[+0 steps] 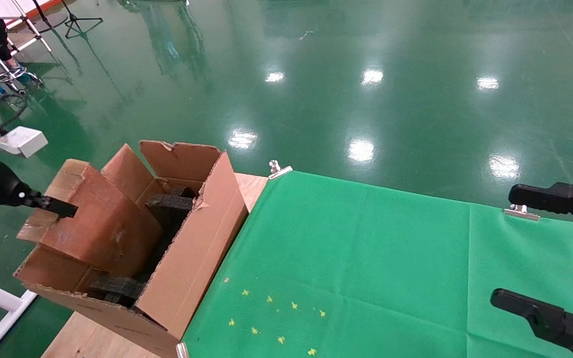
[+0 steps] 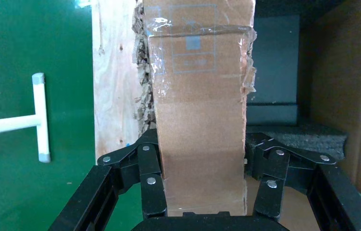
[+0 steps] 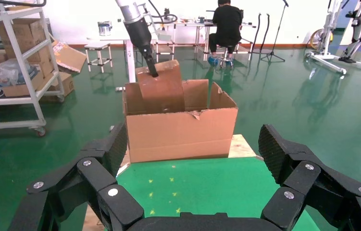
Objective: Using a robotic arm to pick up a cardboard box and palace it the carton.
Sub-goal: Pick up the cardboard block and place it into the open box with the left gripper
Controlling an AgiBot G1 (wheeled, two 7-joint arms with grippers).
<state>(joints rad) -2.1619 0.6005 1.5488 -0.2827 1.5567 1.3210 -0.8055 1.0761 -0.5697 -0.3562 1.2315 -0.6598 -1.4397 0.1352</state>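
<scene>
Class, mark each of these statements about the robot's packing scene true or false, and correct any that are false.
1. The left gripper is shut on the cardboard box. True.
2. The cardboard box lies flat on the green cloth. False: it is held tilted over the carton.
3. The right gripper is open and holds nothing. True.
4. The carton holds nothing. False: black foam blocks sit inside it.
5. Small yellow marks dot the green cloth. True.
</scene>
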